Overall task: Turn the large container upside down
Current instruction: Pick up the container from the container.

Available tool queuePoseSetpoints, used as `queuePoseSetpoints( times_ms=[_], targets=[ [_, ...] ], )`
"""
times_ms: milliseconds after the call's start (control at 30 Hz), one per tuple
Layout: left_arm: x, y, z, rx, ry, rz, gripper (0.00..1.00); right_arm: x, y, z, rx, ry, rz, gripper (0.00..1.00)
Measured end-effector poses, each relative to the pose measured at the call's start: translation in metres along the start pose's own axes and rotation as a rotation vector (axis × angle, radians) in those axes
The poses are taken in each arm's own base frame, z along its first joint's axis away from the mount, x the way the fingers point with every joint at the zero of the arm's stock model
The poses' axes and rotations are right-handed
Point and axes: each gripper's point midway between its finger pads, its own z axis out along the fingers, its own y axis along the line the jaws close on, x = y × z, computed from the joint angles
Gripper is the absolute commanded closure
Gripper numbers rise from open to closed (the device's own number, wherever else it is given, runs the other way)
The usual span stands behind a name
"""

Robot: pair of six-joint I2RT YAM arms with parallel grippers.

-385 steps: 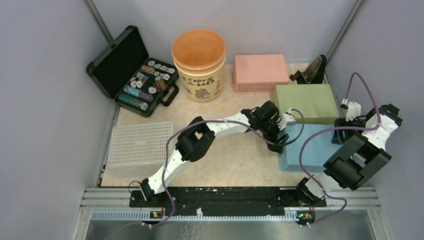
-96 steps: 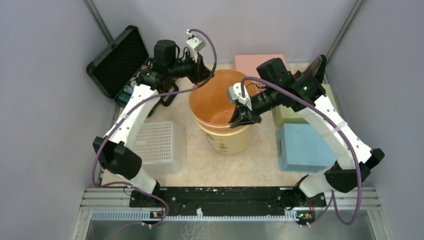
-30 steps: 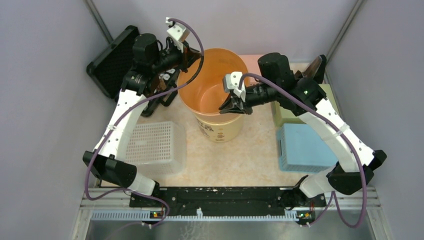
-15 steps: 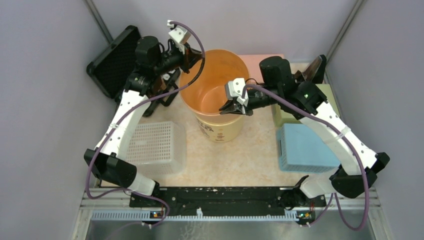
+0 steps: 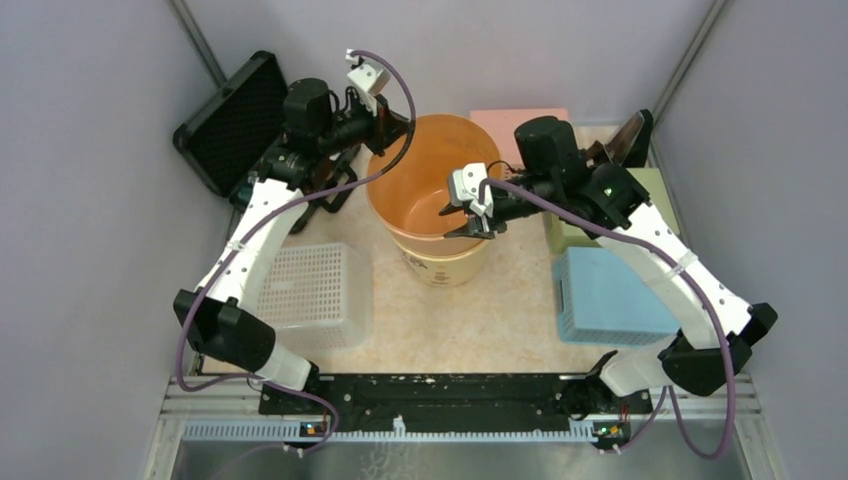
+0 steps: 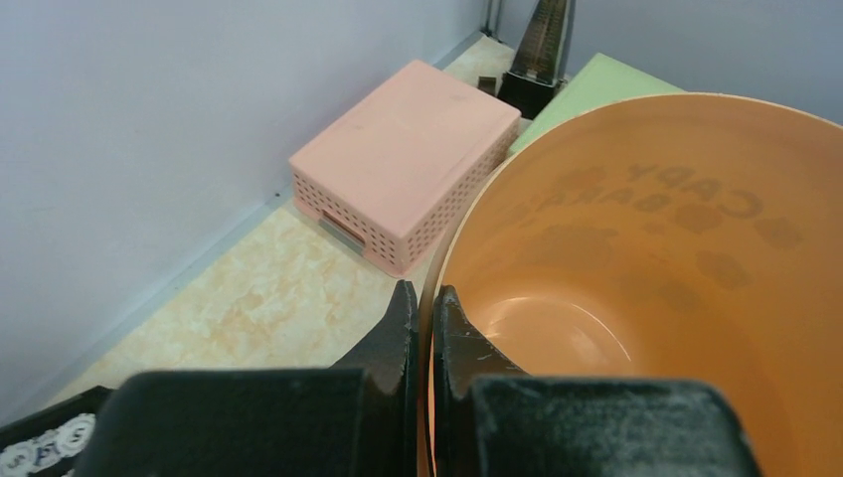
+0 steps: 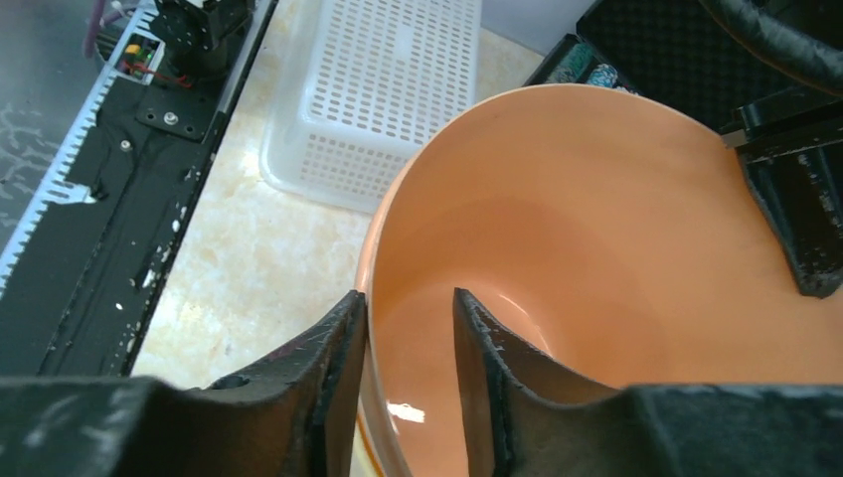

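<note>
Grip from two sides of the rim looks meant to give a turning axis. The left gripper (image 6: 425, 298) is pinched tight on the far-left edge of the orange tub (image 5: 420, 190), one finger inside and one outside. The tub is mouth-up over mid-table, between the white basket (image 5: 300, 295) and the blue box (image 5: 610, 290). Whether it rests on the table is unclear. The right gripper (image 7: 408, 303) straddles the near-right edge, fingers apart and not squeezing. "CAPY BARA" shows mirrored through the wall.
</note>
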Motion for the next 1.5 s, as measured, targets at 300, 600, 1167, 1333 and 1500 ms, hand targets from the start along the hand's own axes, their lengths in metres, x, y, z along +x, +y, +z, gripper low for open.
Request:
queuePoseSetpoints(
  times_ms=[300, 600, 1167, 1333, 1500],
  targets=[
    [0.018, -0.015, 0.005, 0.045, 0.052, -0.049, 1.0, 0.012, 0.003, 0.003, -0.018, 0.032, -0.02, 0.33],
    [0.025, -0.02, 0.005, 0.057, 0.077, -0.076, 1.0, 0.037, 0.025, 0.016, -0.073, 0.137, -0.027, 0.3],
    [0.025, -0.041, 0.01, 0.133, 0.073, -0.08, 0.98, 0.063, 0.051, 0.026, -0.126, 0.279, 0.002, 1.0],
    [0.026, -0.037, 0.01, 0.119, 0.077, -0.085, 0.67, 0.061, 0.047, 0.028, -0.132, 0.297, 0.005, 1.0],
    [0.015, -0.029, 0.005, 0.081, 0.061, -0.102, 0.09, 0.052, 0.021, 0.027, -0.056, 0.304, -0.034, 1.0]
  ],
)
